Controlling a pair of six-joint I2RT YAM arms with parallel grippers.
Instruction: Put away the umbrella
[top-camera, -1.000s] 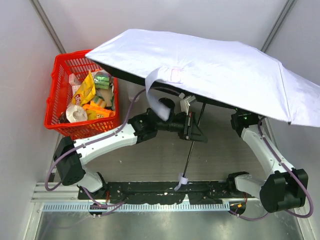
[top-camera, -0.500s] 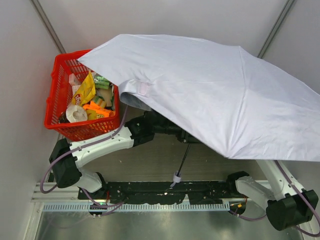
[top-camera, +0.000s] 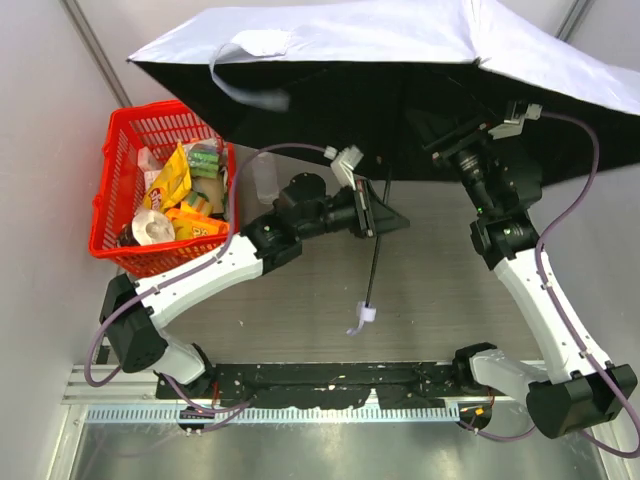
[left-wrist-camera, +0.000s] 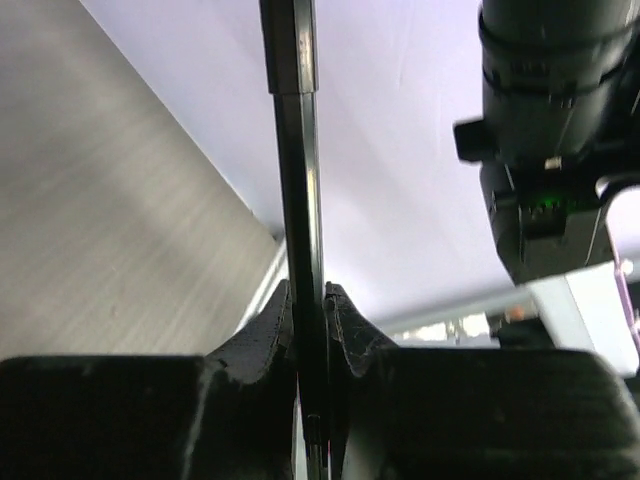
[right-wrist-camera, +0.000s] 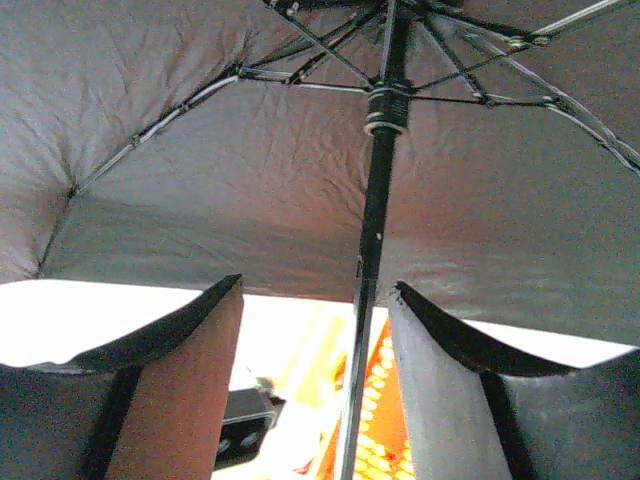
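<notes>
The umbrella (top-camera: 360, 35) is open, its pale canopy tipped up at the back so the dark underside (top-camera: 330, 110) faces the camera. Its thin black shaft (top-camera: 376, 255) slants down to a light strap (top-camera: 363, 318) above the table. My left gripper (top-camera: 380, 215) is shut on the shaft (left-wrist-camera: 305, 250) partway up. My right gripper (top-camera: 447, 143) is raised under the canopy and stands open. In the right wrist view the shaft (right-wrist-camera: 372, 230) runs between the right gripper's (right-wrist-camera: 318, 290) spread fingers, nearer the right one, with the ribs and runner (right-wrist-camera: 388, 108) above.
A red basket (top-camera: 112, 160) full of packaged snacks stands at the back left. A clear plastic bottle (top-camera: 265, 180) stands just right of it, behind the left arm. Grey walls close in both sides, and a black rail (top-camera: 330, 378) runs along the near edge.
The canopy has swung up and back from over the arms, showing its dark underside. My right gripper has opened and its arm has risen under the canopy. The left grip on the shaft holds.
</notes>
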